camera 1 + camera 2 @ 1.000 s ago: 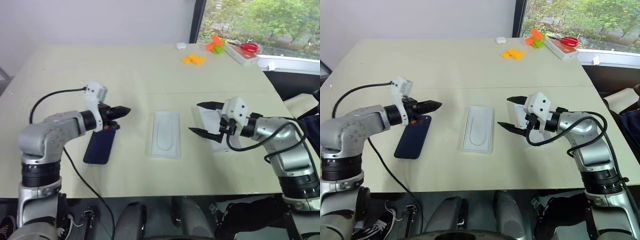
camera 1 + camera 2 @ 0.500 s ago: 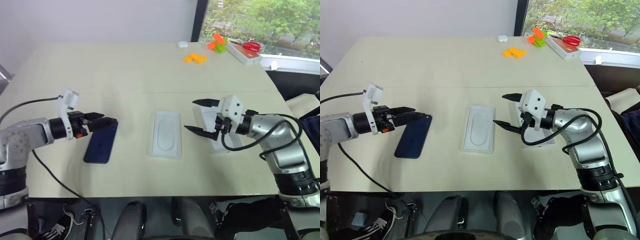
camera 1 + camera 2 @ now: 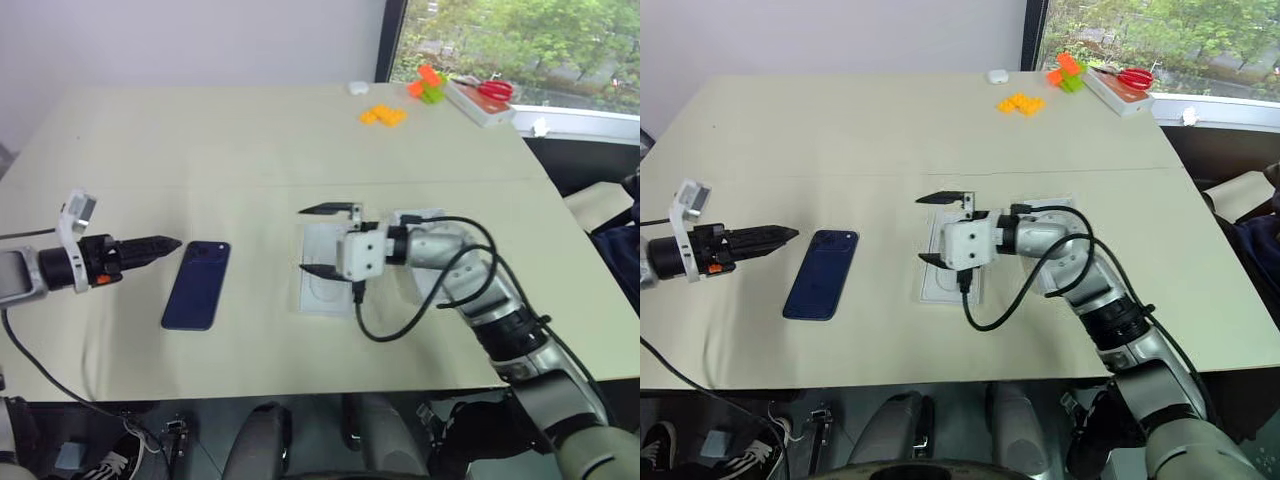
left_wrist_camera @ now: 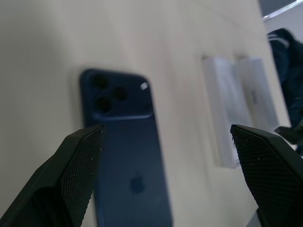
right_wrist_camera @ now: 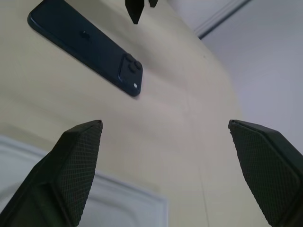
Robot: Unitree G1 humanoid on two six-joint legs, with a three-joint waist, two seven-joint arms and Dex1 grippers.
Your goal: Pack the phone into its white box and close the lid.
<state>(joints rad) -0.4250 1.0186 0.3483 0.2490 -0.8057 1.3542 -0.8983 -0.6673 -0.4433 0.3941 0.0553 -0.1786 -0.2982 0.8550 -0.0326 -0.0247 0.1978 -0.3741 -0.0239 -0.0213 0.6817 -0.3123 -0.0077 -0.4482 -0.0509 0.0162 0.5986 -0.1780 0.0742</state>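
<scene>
The right gripper [image 3: 322, 240] hangs over the middle of the table with its two black fingers spread wide, one tip over the far end of the flat white insert [image 3: 326, 287] and the other over its near half, holding nothing; it points toward the robot's left. The insert, with its oval recess facing up, lies flat on the table [image 3: 250, 140] directly under those fingers. Just beyond the right arm, on its right side, a white box part [image 3: 1058, 225] lies partly hidden behind the wrist and cable (whether it is the tray or the lid cannot be told from here). The phone [image 3: 197, 284] lies flat, back up, with its camera cluster at the far end, well to the left of the right gripper and apart from the insert. The left gripper [image 3: 160, 244] sits low at the left side of the table, empty, its tips just beside the phone's far left corner without touching it; the left wrist view shows its fingers [image 4: 71, 175] set wide apart with the phone between and beyond them. At the far right corner of the table lie orange blocks [image 3: 385, 116] and red-handled scissors [image 3: 494, 91].
</scene>
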